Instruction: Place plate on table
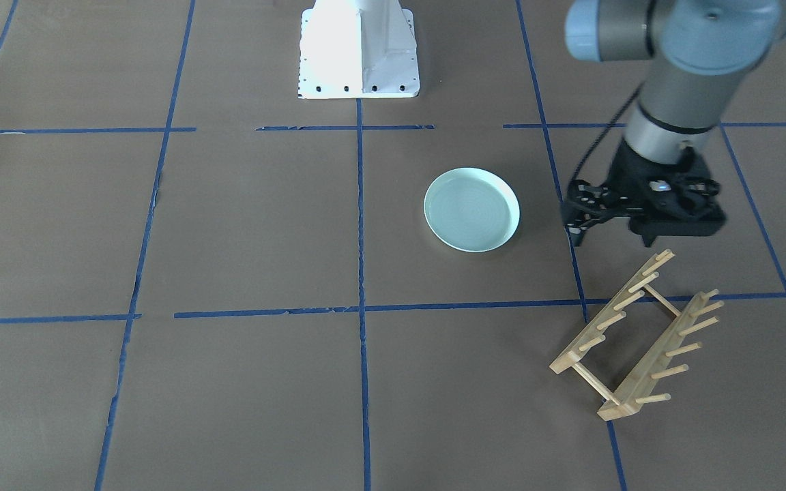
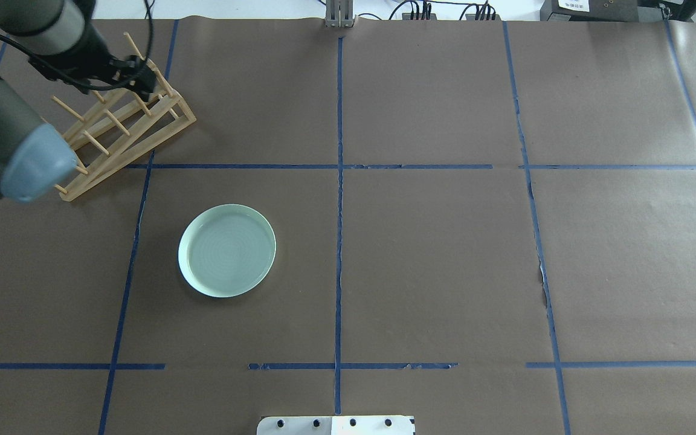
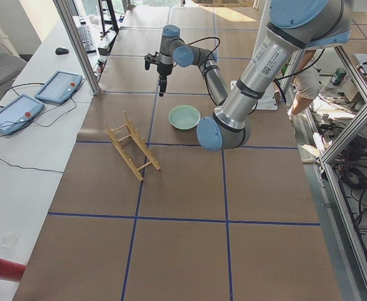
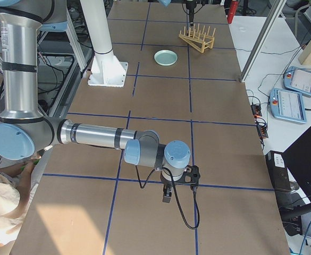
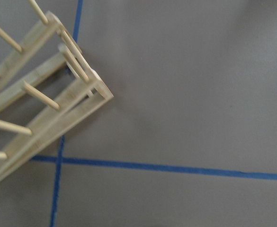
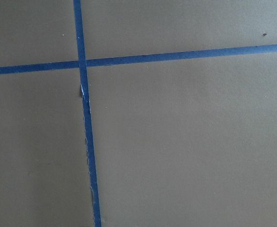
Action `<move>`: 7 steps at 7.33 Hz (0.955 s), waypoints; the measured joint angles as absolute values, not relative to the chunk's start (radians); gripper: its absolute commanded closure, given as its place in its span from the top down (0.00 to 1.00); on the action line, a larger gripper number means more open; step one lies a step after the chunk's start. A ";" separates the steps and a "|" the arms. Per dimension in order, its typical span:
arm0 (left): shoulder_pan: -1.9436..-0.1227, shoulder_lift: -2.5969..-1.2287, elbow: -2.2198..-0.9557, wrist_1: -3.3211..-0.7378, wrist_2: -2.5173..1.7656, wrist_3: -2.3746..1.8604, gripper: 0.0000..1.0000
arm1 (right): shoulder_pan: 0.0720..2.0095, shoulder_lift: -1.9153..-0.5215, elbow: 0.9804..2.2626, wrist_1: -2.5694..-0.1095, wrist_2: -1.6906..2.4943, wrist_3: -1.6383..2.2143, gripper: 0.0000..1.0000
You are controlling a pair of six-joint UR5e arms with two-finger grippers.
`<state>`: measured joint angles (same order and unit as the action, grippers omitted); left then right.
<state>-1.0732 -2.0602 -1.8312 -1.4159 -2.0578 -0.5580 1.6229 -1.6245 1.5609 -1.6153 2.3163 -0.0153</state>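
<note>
The pale mint-green plate (image 1: 471, 209) lies flat on the brown paper table (image 1: 263, 225), right side up and apart from everything; it also shows in the overhead view (image 2: 227, 251). My left gripper (image 1: 576, 218) hangs above the table between the plate and the near end of the wooden rack, holding nothing, and its jaws look open. In the overhead view the left gripper (image 2: 142, 75) is over the rack's far end. My right gripper (image 4: 167, 196) shows only in the exterior right view, low over the table far from the plate; I cannot tell whether it is open or closed.
A wooden peg rack (image 1: 638, 337) stands empty on the table near the left arm, also in the left wrist view (image 5: 43, 109). The white robot base (image 1: 359, 51) stands at the table's robot side. Blue tape lines (image 6: 84, 94) cross the paper.
</note>
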 measured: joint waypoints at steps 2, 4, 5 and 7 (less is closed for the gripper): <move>-1.322 -1.888 -1.784 -1.431 -2.180 -0.102 1.00 | 1.623 -1.624 1.560 -1.615 2.316 -0.015 1.00; -1.496 -1.710 -1.708 -1.487 -2.248 0.172 1.00 | 1.623 -1.624 1.560 -1.615 2.316 -0.015 1.00; -1.540 -1.626 -1.679 -1.517 -2.255 0.217 1.00 | 1.623 -1.625 1.560 -1.615 2.316 -0.015 1.00; -1.598 -1.552 -1.621 -1.537 -2.260 0.244 1.00 | 1.623 -1.624 1.560 -1.615 2.316 -0.015 1.00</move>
